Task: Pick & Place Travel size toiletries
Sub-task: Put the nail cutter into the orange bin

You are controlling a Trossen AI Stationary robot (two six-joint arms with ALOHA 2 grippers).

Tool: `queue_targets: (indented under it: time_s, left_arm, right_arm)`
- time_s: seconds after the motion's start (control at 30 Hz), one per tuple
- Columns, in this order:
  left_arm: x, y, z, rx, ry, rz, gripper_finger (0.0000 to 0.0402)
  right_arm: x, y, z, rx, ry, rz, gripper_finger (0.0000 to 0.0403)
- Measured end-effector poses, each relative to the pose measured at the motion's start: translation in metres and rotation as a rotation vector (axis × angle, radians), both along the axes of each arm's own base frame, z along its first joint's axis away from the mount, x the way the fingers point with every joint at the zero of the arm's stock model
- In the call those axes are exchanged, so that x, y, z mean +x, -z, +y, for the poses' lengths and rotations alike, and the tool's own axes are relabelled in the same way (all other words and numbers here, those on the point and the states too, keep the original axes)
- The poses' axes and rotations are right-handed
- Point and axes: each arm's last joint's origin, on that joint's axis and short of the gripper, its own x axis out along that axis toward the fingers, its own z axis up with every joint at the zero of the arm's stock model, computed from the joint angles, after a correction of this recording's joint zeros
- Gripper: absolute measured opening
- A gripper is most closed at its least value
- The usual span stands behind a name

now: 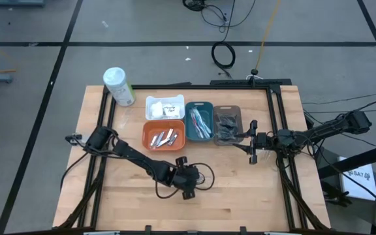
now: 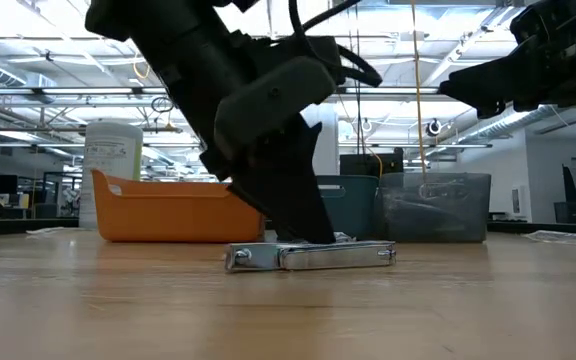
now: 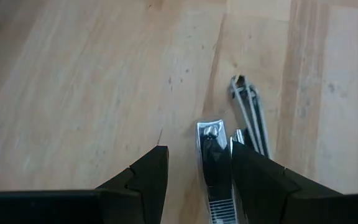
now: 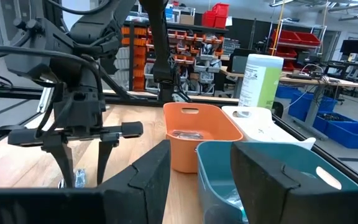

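Note:
Two silvery metal nail clippers lie flat on the wooden table, near its middle. In the left wrist view one clipper [image 3: 213, 165] lies between the fingers of my open left gripper [image 3: 197, 152], close beside one finger. The other clipper [image 3: 248, 115] lies just beyond that finger. The low view shows the clippers [image 2: 308, 257] end to end under my left gripper [image 2: 303, 215], which points down. My right gripper [image 1: 252, 141] is open and hovers at the right side of the grey tray [image 1: 227, 125], touching nothing. My left gripper comes from above, pointing down, with its fingers along either side of the nearer clipper [image 3: 215, 149], which lies flat on the table. One finger [image 3: 247, 168] stands right against the clipper's long side; I cannot tell whether it touches.
Four trays sit in a cluster toward the far side: white [image 1: 165, 107], orange [image 1: 164, 136] with silvery items, teal [image 1: 200, 121] and grey. A white bottle with a green label [image 1: 118, 85] stands at the far left. Bare wood lies toward the near edge [image 1: 188, 209].

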Motion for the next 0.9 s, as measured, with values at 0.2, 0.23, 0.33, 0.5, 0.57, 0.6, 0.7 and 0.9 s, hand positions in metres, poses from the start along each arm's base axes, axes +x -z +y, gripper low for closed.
queue_targets:
  time_s: [0.2, 0.23, 0.33, 0.5, 0.57, 0.6, 0.7, 0.9]
  left_arm:
    - [-0.006, 0.004, 0.003, 0.025, -0.036, 0.065, 0.0175]
    - [-0.007, 0.005, 0.005, 0.027, -0.050, 0.084, 0.0175]
    - [-0.011, 0.006, 0.009, 0.016, -0.112, 0.128, 0.0175]
    - [-0.013, 0.007, 0.012, 0.007, -0.157, 0.140, 0.0175]
    - [-0.013, 0.007, 0.012, -0.010, -0.189, 0.143, 0.0175]
    - [-0.014, 0.008, 0.012, -0.020, -0.207, 0.147, 0.0175]
    - [-0.015, 0.008, 0.013, -0.066, -0.257, 0.156, 0.0175]
    - [-0.015, 0.008, 0.014, -0.101, -0.290, 0.167, 0.0175]
  right_arm:
    - [0.000, 0.000, 0.000, 0.000, 0.000, 0.000, 0.0155]
    - [0.000, 0.000, 0.000, 0.000, 0.000, 0.000, 0.0155]
    - [0.000, 0.000, 0.000, 0.000, 0.000, 0.000, 0.0155]
    - [0.000, 0.000, 0.000, 0.000, 0.000, 0.000, 0.0155]
    - [0.000, 0.000, 0.000, 0.000, 0.000, 0.000, 0.0155]
    - [0.000, 0.000, 0.000, 0.000, 0.000, 0.000, 0.0155]
    - [0.000, 0.000, 0.000, 0.000, 0.000, 0.000, 0.0155]
    - [0.000, 0.000, 0.000, 0.000, 0.000, 0.000, 0.0155]
